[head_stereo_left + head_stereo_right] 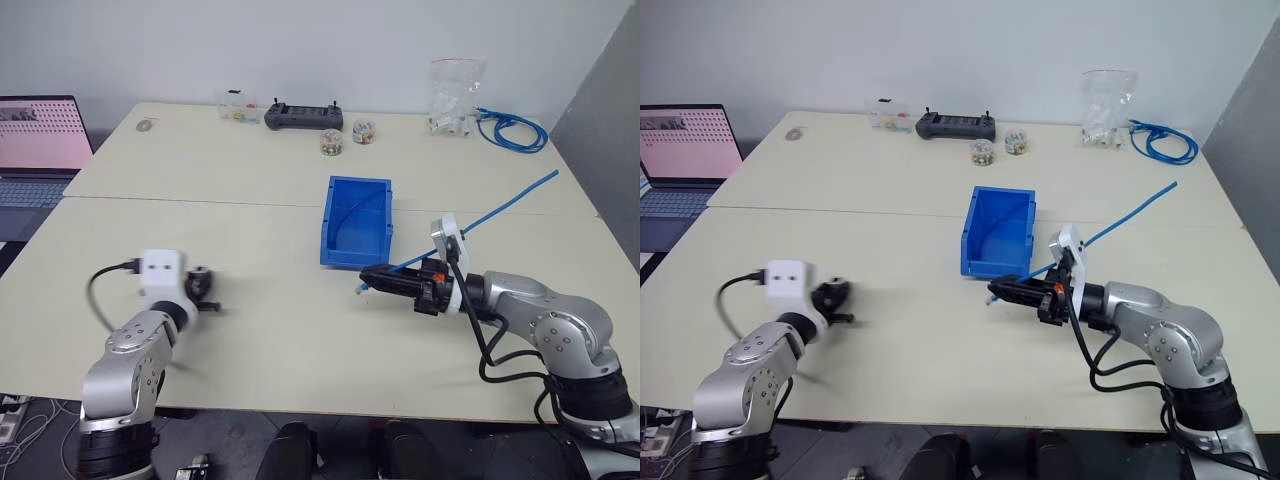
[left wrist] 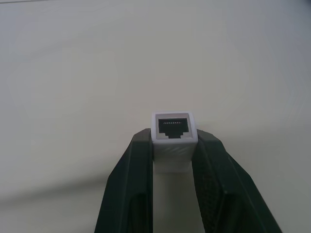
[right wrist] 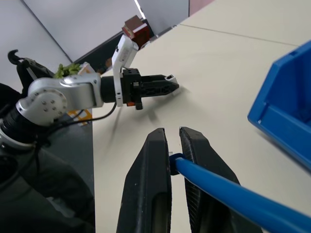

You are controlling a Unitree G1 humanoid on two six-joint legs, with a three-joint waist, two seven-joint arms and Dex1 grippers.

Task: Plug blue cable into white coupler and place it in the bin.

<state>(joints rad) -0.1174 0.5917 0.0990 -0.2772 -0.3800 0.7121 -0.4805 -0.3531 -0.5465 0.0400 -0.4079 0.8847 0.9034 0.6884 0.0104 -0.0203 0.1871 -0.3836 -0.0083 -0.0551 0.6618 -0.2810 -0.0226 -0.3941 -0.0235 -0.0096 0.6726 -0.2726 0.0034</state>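
White plastic, the white coupler (image 2: 173, 138) sits clamped in the left gripper (image 2: 173, 145), socket facing outward past the fingertips. Opposite, well apart, the right gripper (image 3: 173, 145) pinches the blue cable (image 3: 233, 191) near its plug, beside the bin (image 1: 357, 222). Mating is in hand; next, I judge, plug and socket must be lined up.

The bin (image 1: 357, 222) is bright blue, and the cable (image 1: 500, 207) beside it is the same bright blue, as is the coil (image 1: 512, 130) behind the bin. The coupler (image 2: 173, 141) is white with a grey-rimmed black socket, between black fingers (image 2: 127, 194). Left of the bin, the table (image 1: 250, 180) is cream and the laptop (image 1: 38, 135) screen shows pink
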